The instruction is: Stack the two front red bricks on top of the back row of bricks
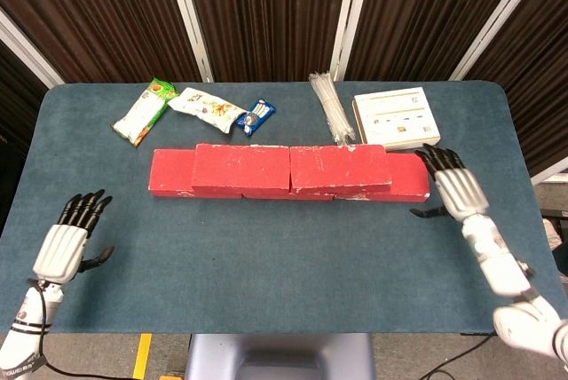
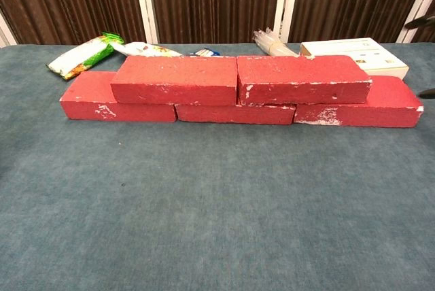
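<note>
Two red bricks lie end to end on top of a lower row of red bricks: the left top brick [image 1: 241, 165] [image 2: 178, 79] and the right top brick [image 1: 339, 167] [image 2: 302, 77]. The lower row [image 2: 102, 97] sticks out at both ends, with its right end brick [image 1: 410, 178] [image 2: 380, 100] partly bare. My right hand [image 1: 453, 186] hovers open to the right of the bricks, touching nothing. My left hand [image 1: 67, 236] is open near the table's front left, far from the bricks. In the chest view only two dark fingertips of the right hand show at the right edge.
Behind the bricks lie snack packets [image 1: 142, 109] [image 1: 207, 107], a small blue packet [image 1: 256, 116], a bundle of clear straws [image 1: 330, 105] and a white box [image 1: 397, 117] [image 2: 353, 52]. The blue table [image 1: 284, 247] has open room in front of the bricks.
</note>
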You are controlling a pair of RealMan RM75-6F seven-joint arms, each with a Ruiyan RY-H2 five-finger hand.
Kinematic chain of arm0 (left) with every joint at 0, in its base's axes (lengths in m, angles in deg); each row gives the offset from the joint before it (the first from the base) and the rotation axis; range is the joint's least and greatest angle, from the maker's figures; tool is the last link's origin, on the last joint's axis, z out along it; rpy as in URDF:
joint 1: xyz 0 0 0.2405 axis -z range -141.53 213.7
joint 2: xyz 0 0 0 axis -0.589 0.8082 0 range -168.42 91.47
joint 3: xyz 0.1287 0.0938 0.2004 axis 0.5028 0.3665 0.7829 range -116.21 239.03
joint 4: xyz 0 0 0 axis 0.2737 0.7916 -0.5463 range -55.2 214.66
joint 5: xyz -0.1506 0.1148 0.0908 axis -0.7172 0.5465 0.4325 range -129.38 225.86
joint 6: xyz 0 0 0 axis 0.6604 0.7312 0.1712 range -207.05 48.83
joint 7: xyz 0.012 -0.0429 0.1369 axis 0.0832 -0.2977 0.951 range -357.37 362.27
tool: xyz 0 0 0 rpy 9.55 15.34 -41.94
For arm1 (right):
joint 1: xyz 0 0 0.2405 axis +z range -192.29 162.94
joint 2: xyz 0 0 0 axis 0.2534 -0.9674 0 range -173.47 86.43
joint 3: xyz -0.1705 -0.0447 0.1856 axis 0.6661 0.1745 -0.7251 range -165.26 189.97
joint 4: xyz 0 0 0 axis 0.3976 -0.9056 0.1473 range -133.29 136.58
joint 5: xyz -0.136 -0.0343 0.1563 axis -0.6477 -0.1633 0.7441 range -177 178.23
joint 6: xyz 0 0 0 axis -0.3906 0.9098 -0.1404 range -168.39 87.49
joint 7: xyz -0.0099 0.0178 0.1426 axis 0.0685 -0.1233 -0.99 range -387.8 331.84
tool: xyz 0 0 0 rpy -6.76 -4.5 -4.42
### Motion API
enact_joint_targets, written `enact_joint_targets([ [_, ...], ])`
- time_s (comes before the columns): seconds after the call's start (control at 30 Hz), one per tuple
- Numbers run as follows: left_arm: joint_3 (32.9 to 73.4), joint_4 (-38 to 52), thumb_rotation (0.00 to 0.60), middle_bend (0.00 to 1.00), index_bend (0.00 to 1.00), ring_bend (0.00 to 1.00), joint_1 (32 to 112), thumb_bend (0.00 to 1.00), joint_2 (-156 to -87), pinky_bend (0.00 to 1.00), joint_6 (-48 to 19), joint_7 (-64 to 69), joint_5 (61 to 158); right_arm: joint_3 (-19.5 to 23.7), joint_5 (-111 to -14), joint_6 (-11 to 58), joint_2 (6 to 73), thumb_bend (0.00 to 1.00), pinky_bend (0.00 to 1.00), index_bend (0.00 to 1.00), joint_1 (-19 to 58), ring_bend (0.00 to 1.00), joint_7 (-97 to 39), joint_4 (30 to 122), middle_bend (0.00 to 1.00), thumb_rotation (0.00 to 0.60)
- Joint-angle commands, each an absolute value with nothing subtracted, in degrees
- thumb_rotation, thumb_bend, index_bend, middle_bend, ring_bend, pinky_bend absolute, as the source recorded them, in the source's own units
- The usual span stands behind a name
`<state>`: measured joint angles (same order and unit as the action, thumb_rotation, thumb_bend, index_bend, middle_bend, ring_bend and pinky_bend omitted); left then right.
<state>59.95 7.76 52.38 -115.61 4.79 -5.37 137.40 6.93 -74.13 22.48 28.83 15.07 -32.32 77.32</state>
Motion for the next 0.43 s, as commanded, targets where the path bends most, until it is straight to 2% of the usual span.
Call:
enact_joint_targets([
  [0.03, 58.7, 4.6, 0.6, 0.0, 0.0, 0.0, 49.8, 0.29, -114.9, 0.0, 8.8, -1.0, 136.4, 12.4, -78.8, 42.7, 32.1, 0.18, 0.0, 0.0, 1.5, 0.0, -13.2, 87.2, 0.0, 0.552],
  [0.23, 58.6, 1.9, 0.6, 0.0, 0.0, 0.0, 47.9, 0.29, -113.6, 0.0, 12.2, 1.6, 137.4, 14.3, -84.1, 47.5, 31.8, 0.18, 0.0, 0.0, -1.3, 0.0, -8.0, 91.6, 0.0, 0.554],
  [0.43, 59.0, 0.5, 0.6, 0.0, 0.0, 0.0, 47.6, 0.29, -112.8, 0.0, 10.8, 3.4, 137.1, 13.7, -84.1, 46.6, 30.6, 0.18, 0.0, 0.0, -2.1, 0.0, -9.3, 92.4, 0.0, 0.555],
])
